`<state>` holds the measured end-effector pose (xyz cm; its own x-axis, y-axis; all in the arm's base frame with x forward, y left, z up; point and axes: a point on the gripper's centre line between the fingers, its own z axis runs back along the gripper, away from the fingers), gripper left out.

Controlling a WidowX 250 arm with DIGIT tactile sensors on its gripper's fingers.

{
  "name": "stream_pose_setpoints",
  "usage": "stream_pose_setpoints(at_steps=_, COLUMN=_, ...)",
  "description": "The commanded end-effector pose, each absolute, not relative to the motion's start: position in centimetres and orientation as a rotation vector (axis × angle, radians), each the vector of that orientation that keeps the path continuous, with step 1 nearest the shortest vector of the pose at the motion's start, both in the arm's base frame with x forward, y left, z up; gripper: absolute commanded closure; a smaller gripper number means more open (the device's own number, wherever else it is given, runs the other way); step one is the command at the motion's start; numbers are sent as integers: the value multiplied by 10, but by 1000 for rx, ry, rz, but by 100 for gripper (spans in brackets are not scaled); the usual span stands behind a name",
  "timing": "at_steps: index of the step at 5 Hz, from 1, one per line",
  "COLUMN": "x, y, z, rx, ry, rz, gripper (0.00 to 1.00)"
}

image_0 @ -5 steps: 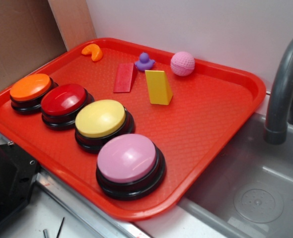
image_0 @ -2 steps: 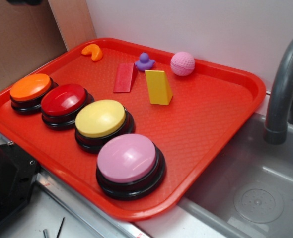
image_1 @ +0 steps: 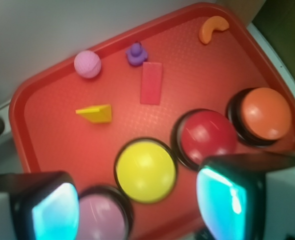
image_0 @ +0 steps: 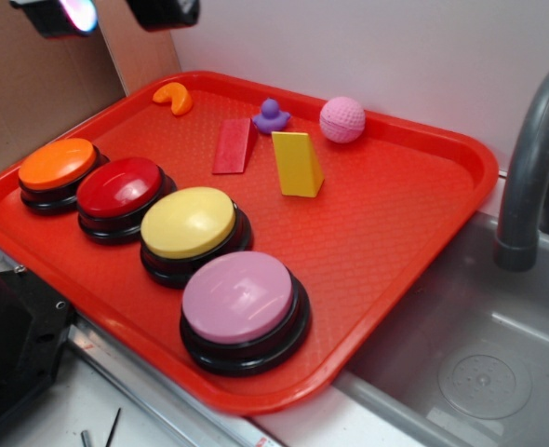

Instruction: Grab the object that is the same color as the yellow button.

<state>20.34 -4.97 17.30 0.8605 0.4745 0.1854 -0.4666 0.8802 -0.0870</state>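
The object, a small yellow wedge block (image_0: 298,164) (image_1: 96,113), stands on the red tray (image_0: 395,223) near its back middle. The yellow button (image_0: 189,223) (image_1: 145,171) is third in a row of large domed buttons at the tray's front left. My gripper (image_0: 107,13) shows at the top left edge of the exterior view, high above the tray and far from the wedge. In the wrist view its two fingers (image_1: 225,202) stand wide apart with nothing between them, and the gripper (image_1: 137,210) looks down on the yellow and pink buttons.
Orange (image_0: 59,165), red (image_0: 120,187) and pink (image_0: 238,297) buttons share the row. A flat red block (image_0: 233,145), purple duck (image_0: 272,116), pink ball (image_0: 342,119) and orange crescent (image_0: 174,97) lie at the tray's back. A grey faucet (image_0: 535,158) and sink (image_0: 470,354) sit right.
My gripper has come down into the top left of the exterior view; earlier it was almost out of sight. The things on the tray have not moved.
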Motion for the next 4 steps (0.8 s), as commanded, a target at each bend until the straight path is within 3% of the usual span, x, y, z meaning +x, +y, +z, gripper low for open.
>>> stream_pose_setpoints(at_steps=1, x=260, y=-69, z=139, rx=-28, ry=-293, rz=594, gripper=0)
stream_pose_setpoints(at_steps=4, x=290, y=-72, z=89, rx=52, ry=-285, rz=627, gripper=0)
